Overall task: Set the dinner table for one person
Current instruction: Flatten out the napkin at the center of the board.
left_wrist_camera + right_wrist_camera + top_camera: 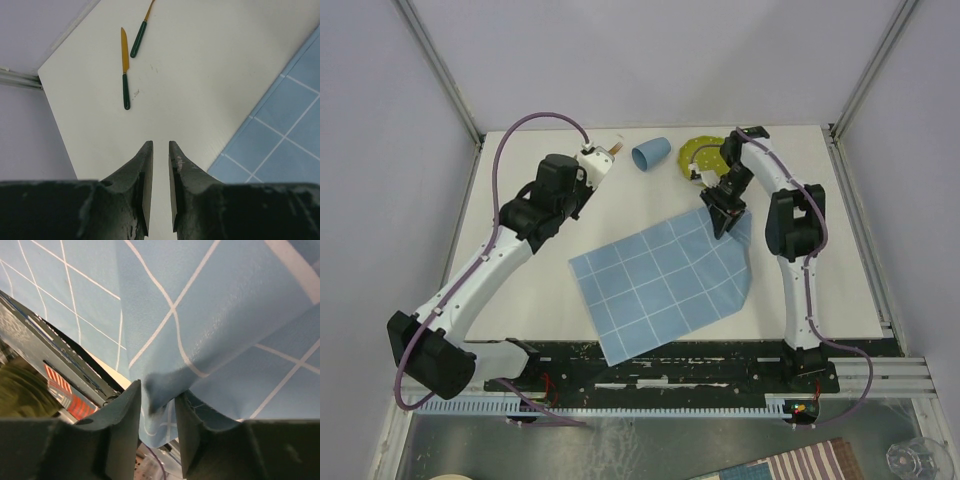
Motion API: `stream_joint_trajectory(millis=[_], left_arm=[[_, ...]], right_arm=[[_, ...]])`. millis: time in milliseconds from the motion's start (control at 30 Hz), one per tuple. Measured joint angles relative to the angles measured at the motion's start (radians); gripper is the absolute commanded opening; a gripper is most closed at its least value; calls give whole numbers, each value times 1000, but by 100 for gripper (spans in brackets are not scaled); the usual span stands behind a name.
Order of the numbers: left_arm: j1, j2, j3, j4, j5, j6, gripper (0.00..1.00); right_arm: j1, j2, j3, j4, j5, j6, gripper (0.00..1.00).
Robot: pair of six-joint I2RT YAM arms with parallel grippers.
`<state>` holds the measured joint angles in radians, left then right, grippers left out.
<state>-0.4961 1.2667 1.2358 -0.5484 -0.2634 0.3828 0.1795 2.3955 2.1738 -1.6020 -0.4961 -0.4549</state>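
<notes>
**Table-setting scene, near to far.** Both arms were bolted at the near edge of the large white table (pixel 550 290), which filled the middle of the overhead view and carried every item. A light-blue cloth (pixel 660 285) with a white grid lay skewed on the table's near half. Its nearest corner reached over the table's front edge. At the cloth's far right corner, the right hand (pixel 725 215) was closing on a gathered fold. In the right wrist view the fabric bunched between the two fingers (pixel 125 415) and rose from them in a raised crease. Farther back on the left, the left hand (pixel 603 158) hung above bare table. Its fingers (pixel 142 170) stood only narrowly parted and gripped nothing. Beyond it, near the table's far left corner, lay a green-handled knife (pixel 124 70) with a yellow blade. Just beside the knife lay a second green-handled utensil (pixel 139 37), its head cut off by the frame. Along the far edge, a blue cup (pixel 650 153) lay on its side, with a yellow-green plate (pixel 705 155) to its right.
</notes>
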Motion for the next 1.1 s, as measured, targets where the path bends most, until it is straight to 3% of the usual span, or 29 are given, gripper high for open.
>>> stream_joint_trajectory(millis=[33, 100, 500, 833, 1100], left_arm=[[0, 0, -3, 2, -2, 0, 25], [0, -1, -10, 2, -10, 0, 26], [-1, -31, -39, 4, -33, 11, 25], [-1, -35, -48, 4, -34, 11, 25], [-1, -35, -48, 4, -34, 11, 24]], right_arm=[[21, 0, -6, 0, 5, -9, 8], [57, 0, -27, 0, 8, -11, 2], [57, -47, -32, 0, -109, -77, 2], [97, -355, -49, 0, -425, -208, 2], [93, -383, -85, 0, -576, -208, 2]])
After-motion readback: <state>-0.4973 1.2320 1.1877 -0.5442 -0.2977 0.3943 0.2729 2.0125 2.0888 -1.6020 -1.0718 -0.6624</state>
